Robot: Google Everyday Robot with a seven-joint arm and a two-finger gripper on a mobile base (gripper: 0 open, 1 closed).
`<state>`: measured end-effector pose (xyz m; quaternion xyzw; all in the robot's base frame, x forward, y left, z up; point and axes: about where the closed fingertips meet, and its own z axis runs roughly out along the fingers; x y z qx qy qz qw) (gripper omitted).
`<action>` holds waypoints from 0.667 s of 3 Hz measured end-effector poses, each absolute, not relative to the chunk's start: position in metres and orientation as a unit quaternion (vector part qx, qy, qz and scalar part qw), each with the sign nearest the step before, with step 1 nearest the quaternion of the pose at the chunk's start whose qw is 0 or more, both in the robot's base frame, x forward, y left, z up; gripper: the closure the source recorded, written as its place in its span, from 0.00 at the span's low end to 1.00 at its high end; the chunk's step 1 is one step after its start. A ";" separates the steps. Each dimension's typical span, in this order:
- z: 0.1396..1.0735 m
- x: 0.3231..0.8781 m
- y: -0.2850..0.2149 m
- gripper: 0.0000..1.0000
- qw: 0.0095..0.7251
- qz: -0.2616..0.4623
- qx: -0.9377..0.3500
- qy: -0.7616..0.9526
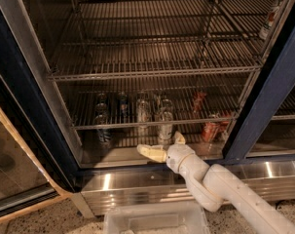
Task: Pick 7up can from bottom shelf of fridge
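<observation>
Bottom shelf point(83, 113) holds the 7up can point(165, 125) just beyond the end effector point(164, 146).

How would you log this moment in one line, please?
pincer: open, low, in front of 7up can | can: upright on bottom shelf, ungrasped

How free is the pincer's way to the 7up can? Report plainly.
Probably yes: the open pincer sits just before the 7up can at the bottom shelf's front, nothing between them, though a neighbouring can stands close.

Camera above faces fridge point(21, 99); jaws before bottom shelf point(84, 113).
</observation>
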<state>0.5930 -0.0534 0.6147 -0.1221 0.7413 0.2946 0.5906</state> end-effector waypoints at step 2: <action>0.587 0.611 -0.061 0.00 0.596 0.304 -0.080 0.739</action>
